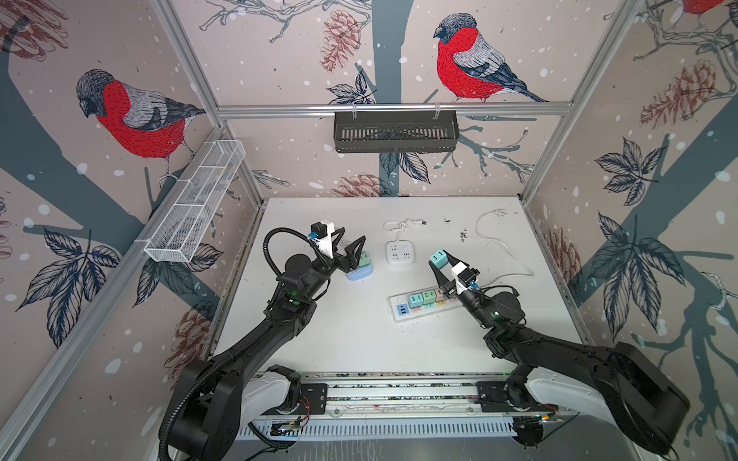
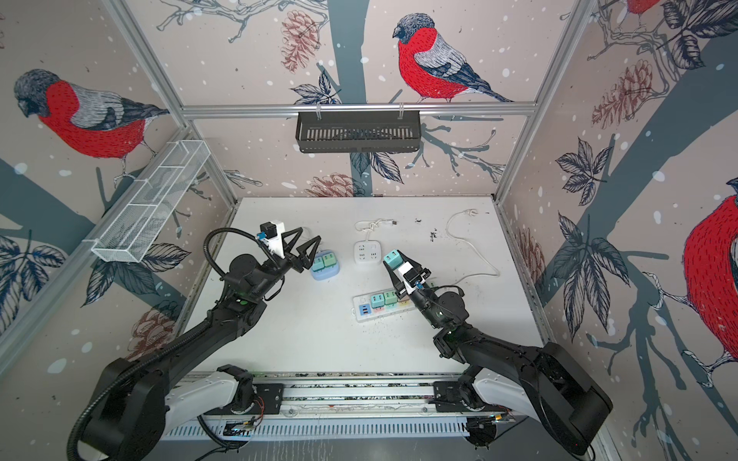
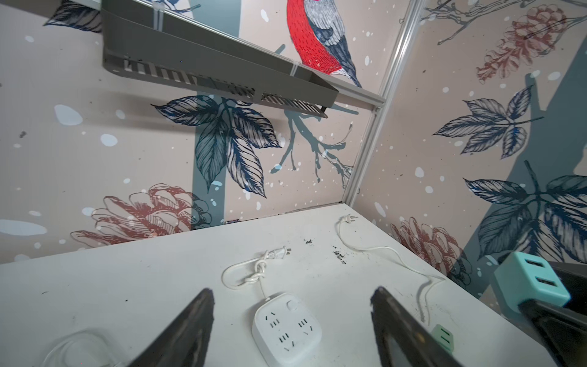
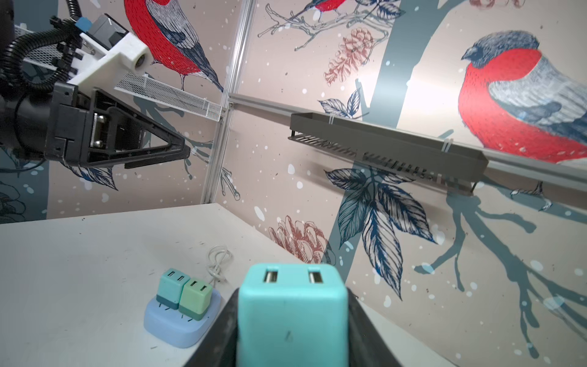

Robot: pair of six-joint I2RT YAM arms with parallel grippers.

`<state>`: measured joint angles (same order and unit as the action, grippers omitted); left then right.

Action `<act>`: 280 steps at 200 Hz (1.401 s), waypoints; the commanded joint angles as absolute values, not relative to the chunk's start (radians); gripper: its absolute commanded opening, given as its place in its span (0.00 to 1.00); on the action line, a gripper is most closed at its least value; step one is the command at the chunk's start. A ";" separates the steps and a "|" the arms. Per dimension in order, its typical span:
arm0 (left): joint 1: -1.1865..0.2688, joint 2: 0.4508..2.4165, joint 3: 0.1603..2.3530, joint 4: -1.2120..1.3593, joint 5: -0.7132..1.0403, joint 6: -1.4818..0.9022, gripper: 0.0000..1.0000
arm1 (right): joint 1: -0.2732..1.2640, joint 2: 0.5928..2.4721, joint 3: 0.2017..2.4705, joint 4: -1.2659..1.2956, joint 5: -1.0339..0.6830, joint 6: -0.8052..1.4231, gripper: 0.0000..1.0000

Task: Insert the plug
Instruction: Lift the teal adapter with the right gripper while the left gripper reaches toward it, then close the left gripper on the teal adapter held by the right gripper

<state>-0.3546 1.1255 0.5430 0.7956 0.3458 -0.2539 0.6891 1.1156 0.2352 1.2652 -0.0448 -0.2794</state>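
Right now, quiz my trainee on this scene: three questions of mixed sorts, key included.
1. True or false: the right gripper is shut on a teal plug.
2. How many plugs stand in the blue socket? A one, B two, C four.
3. Fill in: the left gripper has its jaws ____, with nothing between them.

Key: 1 true; 2 B; 3 open.
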 commanded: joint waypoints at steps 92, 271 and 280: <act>-0.489 1.212 0.865 0.364 0.611 -0.026 0.74 | 0.690 1.205 0.183 1.571 -0.132 -0.503 0.05; -0.776 1.353 1.059 0.066 0.473 0.186 0.69 | 0.750 1.249 0.199 1.509 -0.087 -0.717 0.05; -0.780 1.362 1.068 0.061 0.485 0.188 0.68 | 0.754 1.249 0.206 1.498 -0.093 -0.721 0.05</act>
<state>-0.7712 1.3472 1.0466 0.0738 0.4461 0.1646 0.7456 1.2480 0.1925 1.4708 -0.0673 -0.7048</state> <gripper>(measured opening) 0.686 0.441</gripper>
